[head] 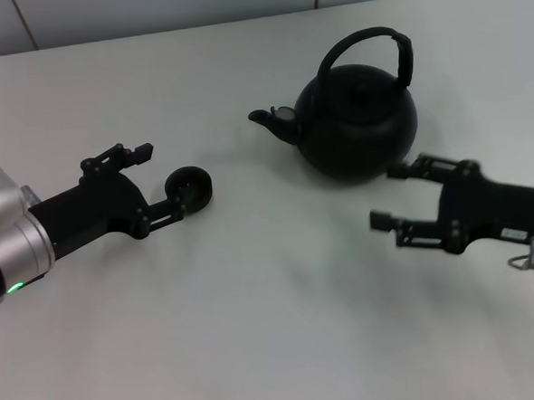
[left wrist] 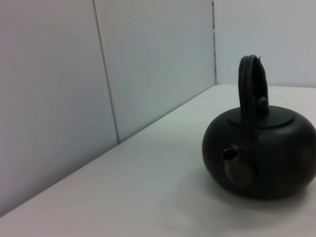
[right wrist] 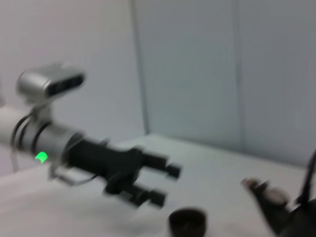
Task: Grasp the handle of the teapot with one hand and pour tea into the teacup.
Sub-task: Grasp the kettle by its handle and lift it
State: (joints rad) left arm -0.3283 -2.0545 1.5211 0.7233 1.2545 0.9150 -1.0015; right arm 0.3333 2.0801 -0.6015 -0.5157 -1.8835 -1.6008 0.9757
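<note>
Teapot sits toward the far right of the white table in the head view, spout pointing toward the robot's left, where the teacup stands well apart. The handle arches over the lid, running from the spout side to the back. The right gripper lies low just beside the pot's near side, fingers spread and empty, so the hoop is above and beyond it; it is clearly the nearer arm. The left gripper is open too, holding nothing, one finger at the cup.

From the left wrist view, the teapot is round and matte black, spout facing the camera, handle upright and seen edge-on.

From the right wrist view, the left gripper gapes beside the teacup.
</note>
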